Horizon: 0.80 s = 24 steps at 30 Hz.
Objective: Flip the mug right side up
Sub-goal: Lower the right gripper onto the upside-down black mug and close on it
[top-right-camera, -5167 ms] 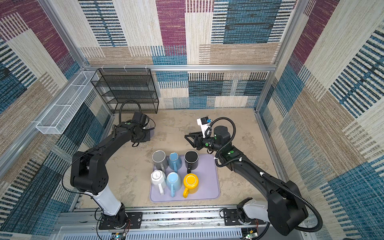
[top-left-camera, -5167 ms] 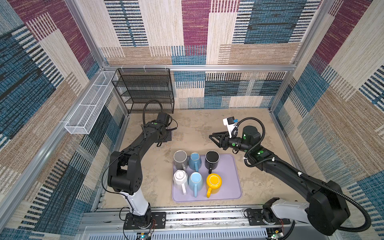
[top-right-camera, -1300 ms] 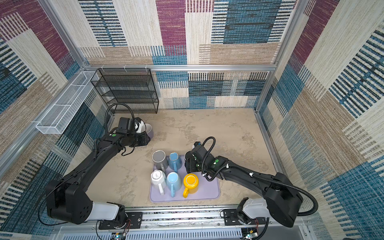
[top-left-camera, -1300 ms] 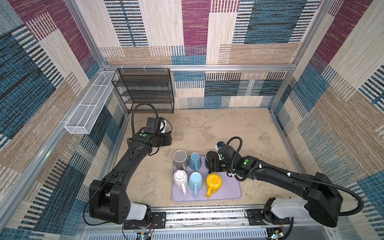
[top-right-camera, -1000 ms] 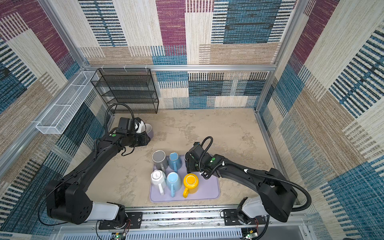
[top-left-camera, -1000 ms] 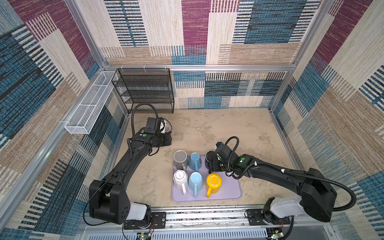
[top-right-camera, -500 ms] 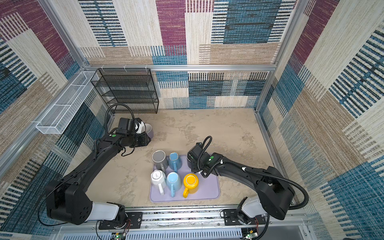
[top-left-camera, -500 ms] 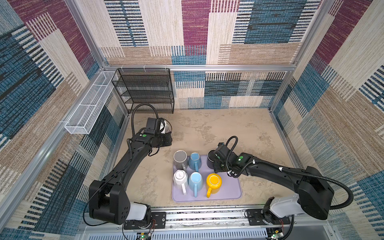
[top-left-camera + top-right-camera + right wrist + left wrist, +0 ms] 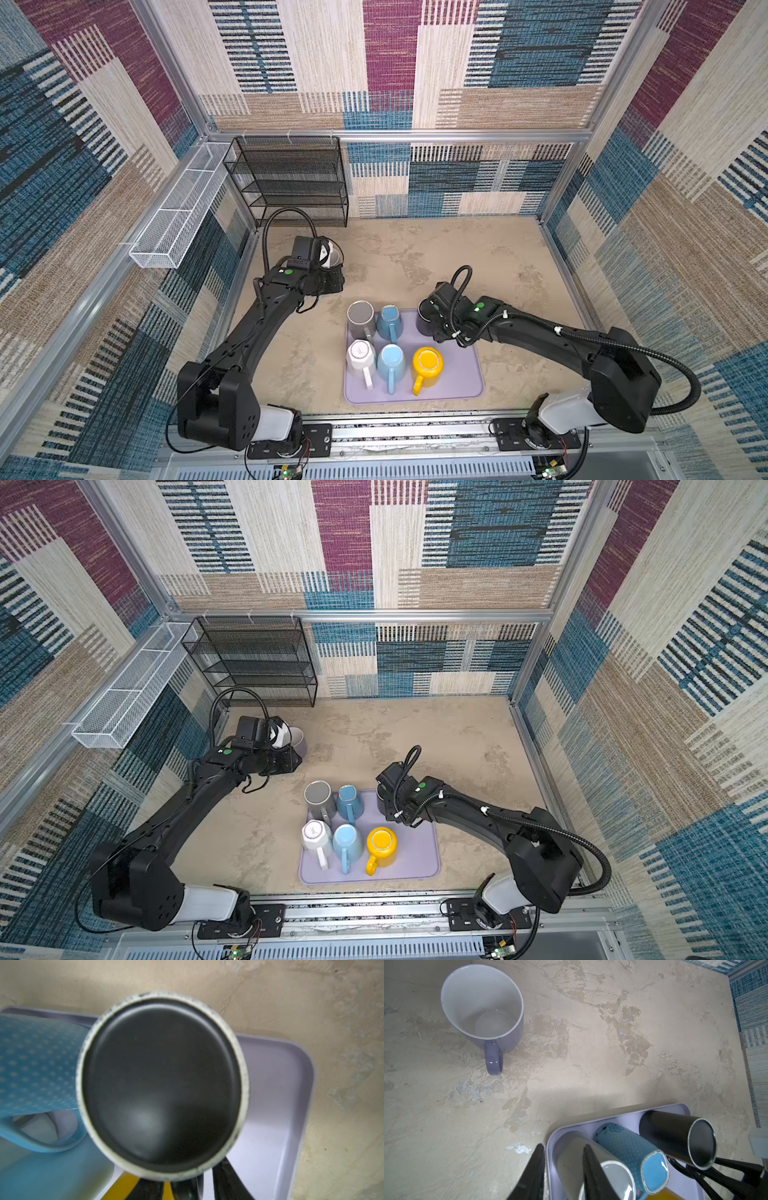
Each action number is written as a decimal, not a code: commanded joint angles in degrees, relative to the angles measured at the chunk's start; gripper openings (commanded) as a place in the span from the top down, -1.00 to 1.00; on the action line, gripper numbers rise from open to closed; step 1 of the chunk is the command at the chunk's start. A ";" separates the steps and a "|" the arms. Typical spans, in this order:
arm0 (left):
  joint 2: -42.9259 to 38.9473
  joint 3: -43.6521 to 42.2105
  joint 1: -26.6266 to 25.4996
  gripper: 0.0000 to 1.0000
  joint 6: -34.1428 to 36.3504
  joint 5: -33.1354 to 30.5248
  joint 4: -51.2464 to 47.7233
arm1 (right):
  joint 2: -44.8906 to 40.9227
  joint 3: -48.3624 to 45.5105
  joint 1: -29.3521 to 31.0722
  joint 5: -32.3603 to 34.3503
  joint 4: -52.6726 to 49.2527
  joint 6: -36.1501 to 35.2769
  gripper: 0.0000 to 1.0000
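On the tray, the black mug stands upside down in the far right corner, partly hidden by the right gripper straddling its handle; whether it pinches is unclear. Beyond, the left gripper hovers narrow and empty by an upright lilac mug.

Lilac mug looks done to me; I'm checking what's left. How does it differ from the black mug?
The lilac mug stands mouth-up; the black mug stands base-up. The lilac mug sits on the bare table; the black mug on the tray. Both are roughly straight-sided. Both have handles.
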 commanded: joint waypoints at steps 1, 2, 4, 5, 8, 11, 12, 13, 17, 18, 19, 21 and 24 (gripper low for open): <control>-0.12 0.10 0.01 0.41 -0.57 0.44 0.10 | 0.75 1.07 -0.26 1.65 0.95 -1.12 0.26; -0.04 0.14 0.06 0.41 -0.50 0.46 0.16 | 0.91 1.26 -0.32 1.62 0.85 -1.29 0.26; 0.09 0.28 0.05 0.41 -0.53 0.59 0.16 | 1.25 1.62 -0.37 1.74 0.86 -1.42 0.29; 0.06 0.23 0.02 0.41 -0.51 0.64 0.11 | 1.41 1.83 -0.41 1.65 0.80 -1.62 0.31; 0.19 0.36 0.03 0.41 -0.41 0.61 0.14 | 2.03 2.39 -0.55 1.65 0.65 -1.95 0.36; 0.17 0.45 0.01 0.41 -0.40 0.52 0.21 | 2.55 2.89 -0.60 1.73 0.43 -2.26 0.38; 0.21 0.51 0.04 0.41 -0.33 0.51 0.16 | 2.67 3.01 -0.59 1.82 0.43 -2.28 0.39; 0.18 0.55 0.01 0.41 -0.40 0.51 0.21 | 2.70 3.13 -0.69 1.76 0.43 -2.37 0.40; 0.24 0.71 0.03 0.41 -0.36 0.60 0.08 | 2.77 3.29 -0.81 1.83 0.34 -2.59 0.47; 0.26 0.76 0.01 0.41 -0.35 0.60 0.15 | 2.70 3.36 -0.86 1.90 0.25 -2.62 0.50; 0.24 0.80 0.06 0.41 -0.35 0.61 0.16 | 2.64 3.38 -0.88 1.90 0.25 -2.63 0.53; 0.24 0.89 0.06 0.41 -0.44 0.61 0.16 | 2.36 3.38 -0.86 1.92 0.25 -2.70 0.57; 0.24 0.97 0.04 0.41 -0.32 0.68 0.16 | 1.94 3.47 -0.95 2.04 0.16 -2.81 0.66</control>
